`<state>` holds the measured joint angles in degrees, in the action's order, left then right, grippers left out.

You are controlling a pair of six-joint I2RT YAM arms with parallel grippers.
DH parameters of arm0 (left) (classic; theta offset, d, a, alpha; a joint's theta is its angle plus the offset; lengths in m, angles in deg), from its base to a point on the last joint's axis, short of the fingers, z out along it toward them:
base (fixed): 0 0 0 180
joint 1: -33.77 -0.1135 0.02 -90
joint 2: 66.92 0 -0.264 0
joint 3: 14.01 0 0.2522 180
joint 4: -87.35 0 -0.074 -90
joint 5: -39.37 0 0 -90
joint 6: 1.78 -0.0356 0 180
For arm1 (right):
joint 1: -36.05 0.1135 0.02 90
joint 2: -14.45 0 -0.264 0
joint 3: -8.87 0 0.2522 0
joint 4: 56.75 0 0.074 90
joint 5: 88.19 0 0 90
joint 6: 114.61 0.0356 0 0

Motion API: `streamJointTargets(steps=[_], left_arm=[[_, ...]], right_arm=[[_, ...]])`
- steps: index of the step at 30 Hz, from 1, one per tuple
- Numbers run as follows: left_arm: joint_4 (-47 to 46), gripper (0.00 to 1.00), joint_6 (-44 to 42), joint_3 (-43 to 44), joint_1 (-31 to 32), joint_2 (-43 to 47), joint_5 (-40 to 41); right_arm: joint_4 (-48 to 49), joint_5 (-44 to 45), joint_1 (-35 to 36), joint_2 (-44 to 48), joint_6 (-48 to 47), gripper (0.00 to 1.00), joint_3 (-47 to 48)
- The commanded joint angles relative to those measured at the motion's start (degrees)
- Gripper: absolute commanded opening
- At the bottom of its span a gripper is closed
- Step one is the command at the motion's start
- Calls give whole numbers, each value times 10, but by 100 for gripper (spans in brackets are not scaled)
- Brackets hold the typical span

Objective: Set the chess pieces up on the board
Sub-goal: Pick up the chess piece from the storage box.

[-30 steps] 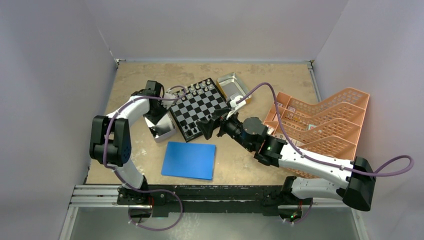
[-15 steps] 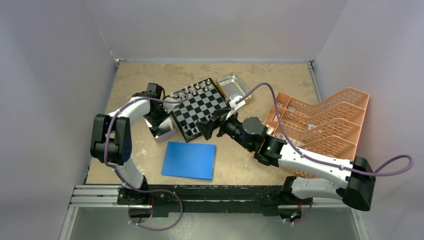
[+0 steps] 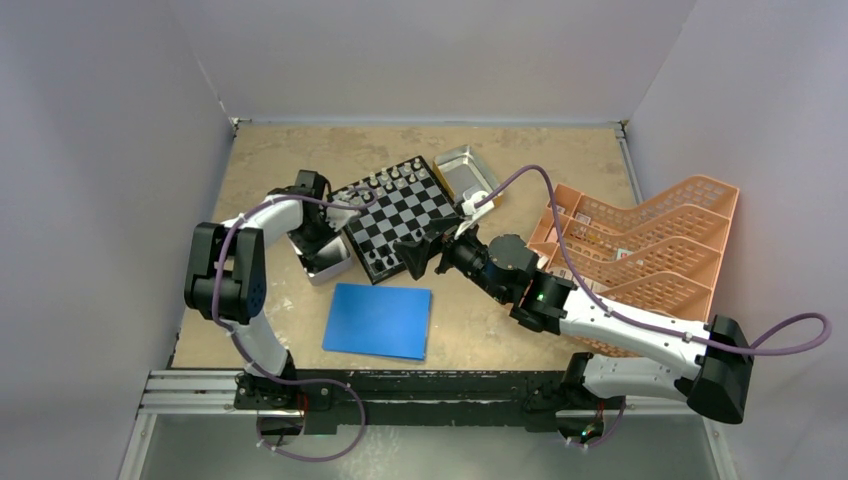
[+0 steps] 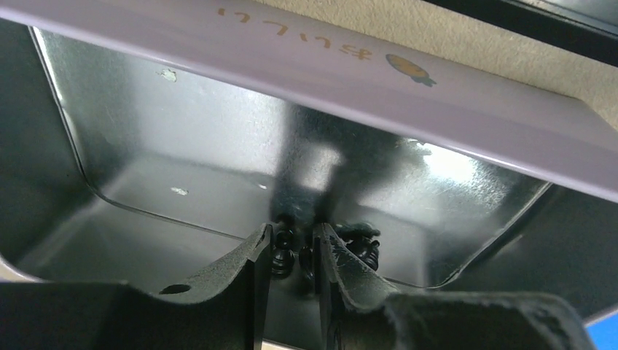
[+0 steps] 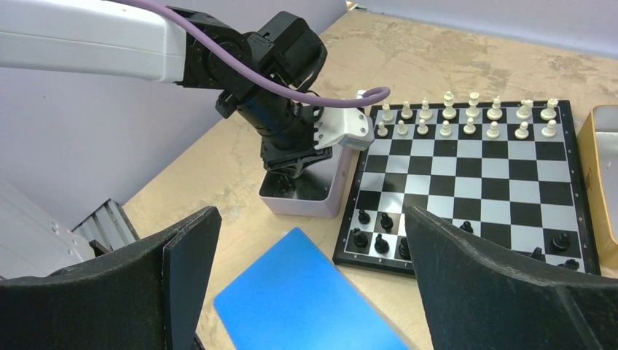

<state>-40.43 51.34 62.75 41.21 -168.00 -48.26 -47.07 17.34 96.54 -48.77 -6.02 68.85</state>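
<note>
Left gripper (image 4: 291, 244) plunges nose-down into the shiny, lilac-walled metal tray (image 4: 364, 69) beside the board's left edge, wrist bent steeply. Its black fingers (image 4: 251, 255) stand narrowly parted around a tiny glossy black chess piece (image 4: 283, 248) among a cluster of loose black pieces (image 4: 362, 240) on the tray floor. I cannot tell whether they pinch it.

The small black-bordered chessboard with black and silver squares (image 5: 474, 168) lies flat on the speckled tan table (image 3: 280, 160). The cream-white pieces (image 5: 448, 120) fill its two far rows; a few black pieces (image 5: 382, 237) dot the near rows.

My right gripper (image 5: 313, 219) hovers high over the board's near edge, arm stretched out, jaws spread wide and empty, above a smooth blue rectangular sheet (image 5: 306, 306).
</note>
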Motion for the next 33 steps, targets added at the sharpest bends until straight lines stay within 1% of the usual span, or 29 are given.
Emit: streamJointTargets(steps=[1, 8, 10, 12, 16, 20, 25, 29, 33], left_arm=[[-10, 25, -14, 2, -8, -11, 7], [-6, 18, -14, 14, -9, -21, 8], [-7, 13, -14, 15, -9, -20, 8], [-7, 8, -11, 20, -9, -12, -10], [-8, 4, -2, 32, -8, 16, -58], [-24, 3, 9, 31, -8, 66, -106], [-55, 0, 34, 22, -8, 130, -135], [-87, 0, 56, 14, -7, 185, -161], [-125, 0, 101, 9, -7, 246, -246]], right_arm=[[20, 7, 3, 20, -2, 99, 3], [21, 6, 3, 22, -3, 99, 3], [24, 6, 3, 22, -3, 99, 1], [21, 6, 3, 21, -3, 99, 2], [23, 5, 3, 22, -3, 99, 1], [18, 3, 3, 23, -7, 99, 9], [20, 5, 3, 23, -7, 98, 7], [17, 0, 3, 20, -8, 96, 5], [15, 7, 3, 14, -13, 96, 7]])
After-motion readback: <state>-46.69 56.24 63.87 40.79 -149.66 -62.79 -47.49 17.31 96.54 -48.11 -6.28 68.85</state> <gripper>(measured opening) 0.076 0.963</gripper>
